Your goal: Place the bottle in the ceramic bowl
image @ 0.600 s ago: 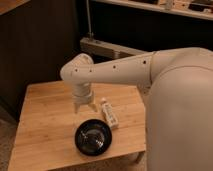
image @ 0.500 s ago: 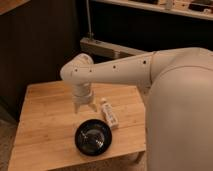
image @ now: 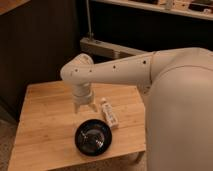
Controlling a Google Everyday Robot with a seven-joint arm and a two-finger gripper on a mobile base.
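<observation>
The bottle [image: 109, 114], small, slim and whitish, lies on its side on the wooden table [image: 42, 115], just right of my gripper and just behind the bowl's right rim. The ceramic bowl [image: 93, 137], glossy black with a shiny grey centre, sits near the table's front edge. My gripper [image: 84, 106] hangs from the white arm, pointing down at the table just behind the bowl and left of the bottle. It holds nothing that I can see.
My big white arm [image: 175, 100] fills the right side and hides the table's right part. A dark wall panel and a metal rail [image: 107, 48] stand behind the table. The floor shows at the lower left.
</observation>
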